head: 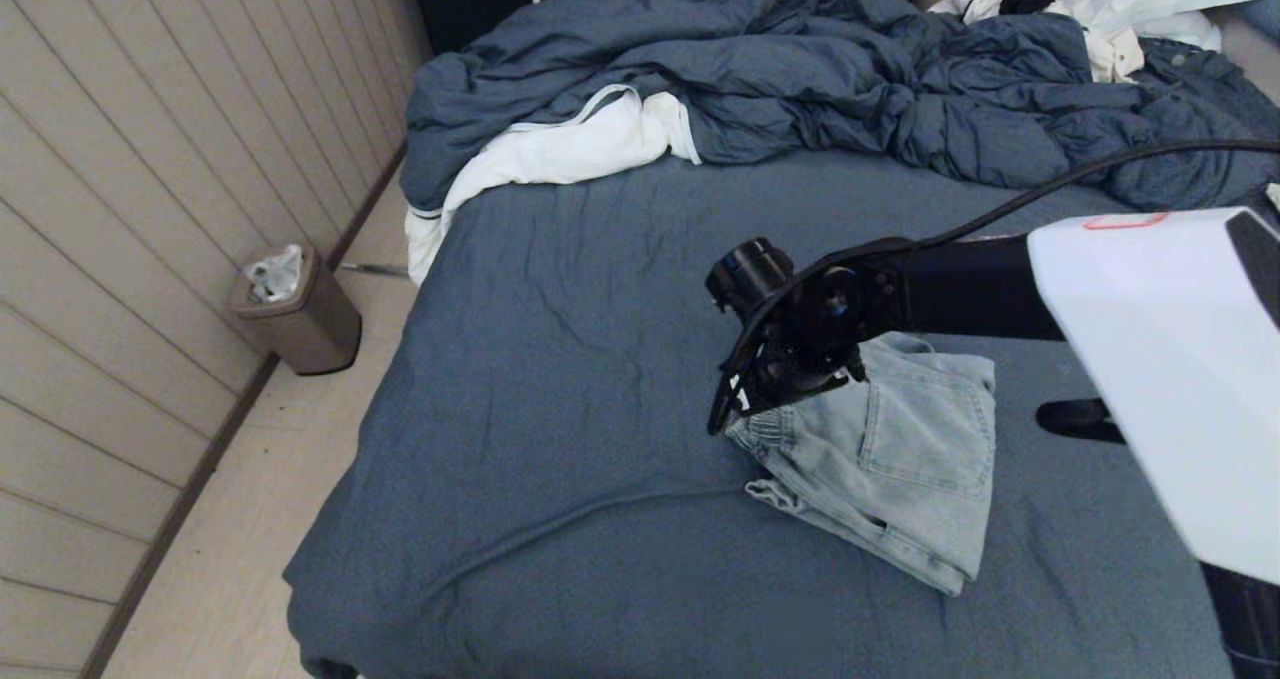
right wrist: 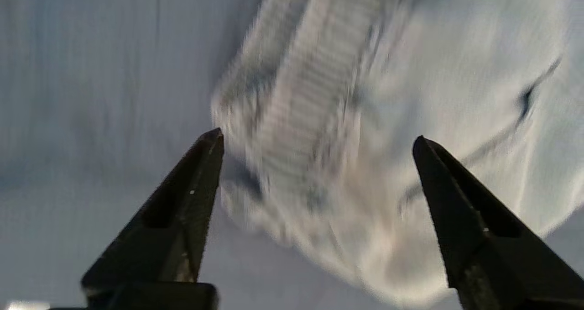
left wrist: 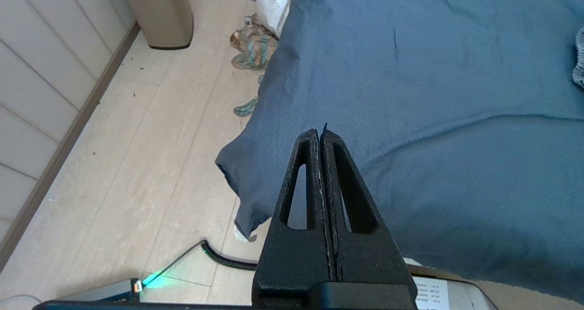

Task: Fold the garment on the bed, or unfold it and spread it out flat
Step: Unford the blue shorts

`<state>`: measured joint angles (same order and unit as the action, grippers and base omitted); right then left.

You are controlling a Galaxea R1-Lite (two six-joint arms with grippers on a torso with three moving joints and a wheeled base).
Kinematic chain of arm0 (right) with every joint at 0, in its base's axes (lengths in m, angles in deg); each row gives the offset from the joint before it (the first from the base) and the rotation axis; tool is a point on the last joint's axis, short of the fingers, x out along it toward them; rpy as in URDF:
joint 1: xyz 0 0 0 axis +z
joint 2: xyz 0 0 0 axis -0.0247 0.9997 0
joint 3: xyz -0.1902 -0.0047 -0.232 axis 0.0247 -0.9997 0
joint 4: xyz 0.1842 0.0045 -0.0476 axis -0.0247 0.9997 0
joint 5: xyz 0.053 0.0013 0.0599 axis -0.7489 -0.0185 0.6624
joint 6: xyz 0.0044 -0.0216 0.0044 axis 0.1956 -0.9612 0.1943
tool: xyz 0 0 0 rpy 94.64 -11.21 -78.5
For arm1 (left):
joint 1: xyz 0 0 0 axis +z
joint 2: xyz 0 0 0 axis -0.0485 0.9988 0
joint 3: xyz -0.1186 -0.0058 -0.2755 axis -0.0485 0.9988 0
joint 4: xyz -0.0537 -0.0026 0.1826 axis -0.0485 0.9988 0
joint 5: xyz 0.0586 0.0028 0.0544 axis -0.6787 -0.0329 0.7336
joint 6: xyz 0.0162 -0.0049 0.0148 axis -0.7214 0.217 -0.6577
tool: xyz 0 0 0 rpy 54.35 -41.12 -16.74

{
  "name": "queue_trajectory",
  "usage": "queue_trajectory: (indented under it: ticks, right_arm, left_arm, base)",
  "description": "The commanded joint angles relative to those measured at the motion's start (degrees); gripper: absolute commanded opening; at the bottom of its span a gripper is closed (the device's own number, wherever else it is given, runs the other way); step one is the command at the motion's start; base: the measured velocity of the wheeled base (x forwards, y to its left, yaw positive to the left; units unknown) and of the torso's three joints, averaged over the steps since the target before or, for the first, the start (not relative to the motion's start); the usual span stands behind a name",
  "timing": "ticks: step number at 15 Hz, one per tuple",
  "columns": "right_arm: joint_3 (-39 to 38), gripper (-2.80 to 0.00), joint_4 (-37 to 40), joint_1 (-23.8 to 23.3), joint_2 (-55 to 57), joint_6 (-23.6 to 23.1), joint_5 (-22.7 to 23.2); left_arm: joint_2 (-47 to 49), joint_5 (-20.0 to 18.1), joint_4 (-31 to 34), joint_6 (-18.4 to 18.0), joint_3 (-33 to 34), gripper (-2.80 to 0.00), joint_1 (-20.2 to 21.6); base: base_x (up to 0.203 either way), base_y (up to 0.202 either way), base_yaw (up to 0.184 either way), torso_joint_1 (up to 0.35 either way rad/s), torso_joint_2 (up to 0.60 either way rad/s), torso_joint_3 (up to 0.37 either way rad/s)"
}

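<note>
I'm looking at the garment [head: 905, 449], a soft, washed denim-look cloth with a ribbed elastic waistband [right wrist: 310, 118], lying on the bed [head: 560, 379], whose matt woven sheet is showing fine creases. The duvet [head: 800, 69] behind is looking puffy and crumpled, the white cloth [head: 560, 149] bunched. I'm seeing matt black plastic on the right gripper [right wrist: 315, 139] and left gripper [left wrist: 319, 134], and a smooth, satin-finished bin [head: 300, 314] on pale wood-look flooring [left wrist: 114, 164].
</note>
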<state>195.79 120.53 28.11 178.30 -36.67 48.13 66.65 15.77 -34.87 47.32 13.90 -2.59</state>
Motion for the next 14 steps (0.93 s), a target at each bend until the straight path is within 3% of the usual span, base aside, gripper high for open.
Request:
queue_trajectory:
  ticks: [1, 5, 9, 14]
  right_arm:
    - [0.27, 0.0, -3.73, 0.79, 2.94, -0.22, -2.16]
    - [2.19, 0.0, -3.68, 0.51, 5.59, -1.53, -2.87]
    - [2.12, 0.0, -3.63, -0.47, 5.84, -5.08, -8.69]
    - [2.21, 0.0, -3.92, -1.3, 7.72, -6.93, -8.76]
  left_arm:
    - [0.02, 0.04, 0.01, 0.05, -0.01, -2.8, -0.01]
    - [0.02, 0.04, -0.07, 0.14, -0.01, -2.8, -0.01]
    - [0.02, 0.04, -0.07, 0.23, -0.01, -2.8, -0.01]
    - [0.02, 0.04, 0.01, 0.14, -0.01, -2.8, -0.01]
  base:
    - [0.0, 0.0, 0.0, 0.0, 0.0, 0.0]
    - [0.0, 0.0, 0.0, 0.0, 0.0, 0.0]
    - [0.0, 0.0, 0.0, 0.0, 0.0, 0.0]
    - [0.0, 0.0, 0.0, 0.0, 0.0, 0.0]
